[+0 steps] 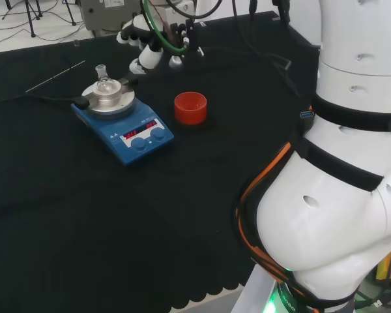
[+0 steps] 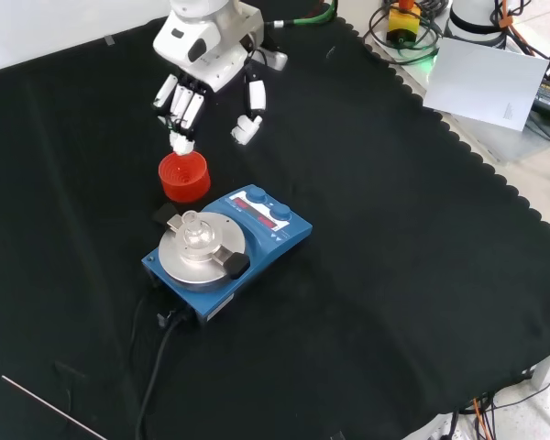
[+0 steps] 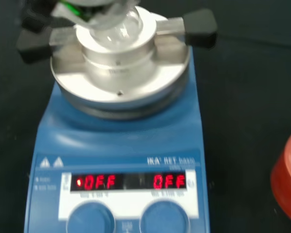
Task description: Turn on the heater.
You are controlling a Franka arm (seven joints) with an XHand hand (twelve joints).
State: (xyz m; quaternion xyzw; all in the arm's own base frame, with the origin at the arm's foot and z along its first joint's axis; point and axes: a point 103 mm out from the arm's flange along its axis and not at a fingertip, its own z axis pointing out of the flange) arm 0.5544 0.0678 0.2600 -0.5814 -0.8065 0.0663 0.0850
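Observation:
The heater (image 1: 125, 124) (image 2: 225, 252) (image 3: 119, 145) is a blue hotplate with a round metal top, a red lit display and two blue knobs (image 3: 89, 218) on its front. A small clear round flask (image 1: 103, 83) (image 2: 193, 231) sits in the metal block on the plate. The black and white hand (image 1: 150, 49) (image 2: 206, 69) hovers beyond the heater, above the cloth, apart from it. Its fingers (image 2: 183, 115) hang relaxed and straight and hold nothing. In the front view they point down just above a red ring.
A red ribbed ring stand (image 1: 190, 107) (image 2: 184, 176) (image 3: 288, 179) sits beside the heater, between it and the hand. A thin metal rod (image 1: 54, 76) (image 2: 50, 410) lies on the cloth past the heater. The heater's black cable (image 2: 156, 357) trails off its back.

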